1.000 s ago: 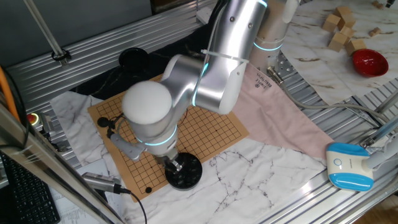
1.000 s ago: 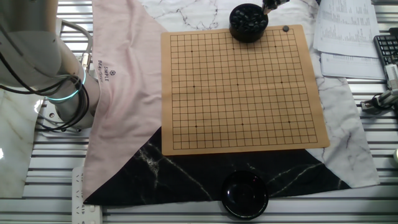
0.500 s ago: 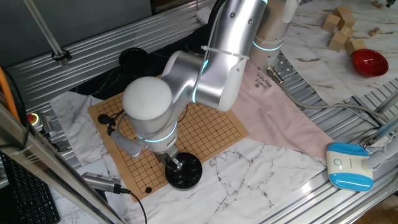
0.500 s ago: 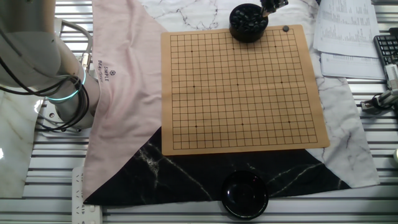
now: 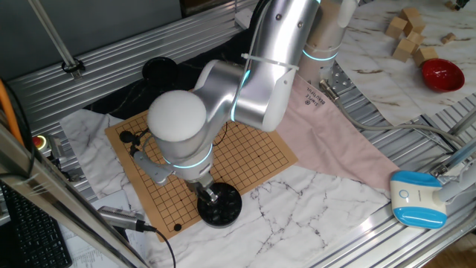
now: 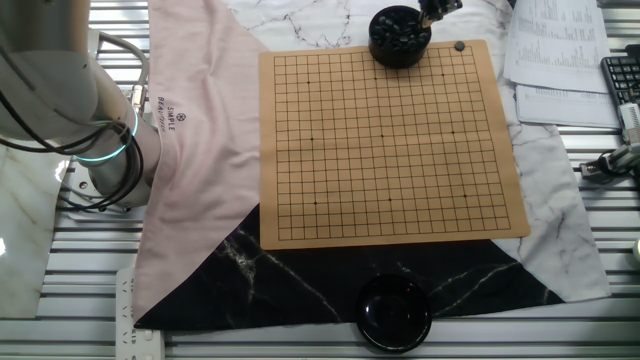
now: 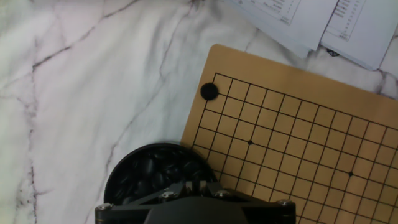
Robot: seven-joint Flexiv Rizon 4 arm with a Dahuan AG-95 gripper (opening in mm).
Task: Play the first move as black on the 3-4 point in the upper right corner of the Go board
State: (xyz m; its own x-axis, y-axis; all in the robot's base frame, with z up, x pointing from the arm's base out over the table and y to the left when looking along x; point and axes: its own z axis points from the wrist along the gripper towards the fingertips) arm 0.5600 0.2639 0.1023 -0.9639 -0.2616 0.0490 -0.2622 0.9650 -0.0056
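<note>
The tan board with its black grid lies in the middle of the table, and shows in the first fixed view and the hand view. One black stone sits on its edge line, one intersection from the corner. A round black bowl of black stones stands at the board's edge. My gripper hangs just over the bowl's rim. Its fingertips stand close together. I cannot see whether a stone is between them.
A second black bowl sits on the black marble cloth on the opposite side of the board. A pink cloth lies beside the board near the arm's base. Papers and a keyboard lie on the other side.
The arm's elbow has shifted slightly. The gripper has stayed over the bowl of stones, moving only a little. The board and the stone on it have not moved.
</note>
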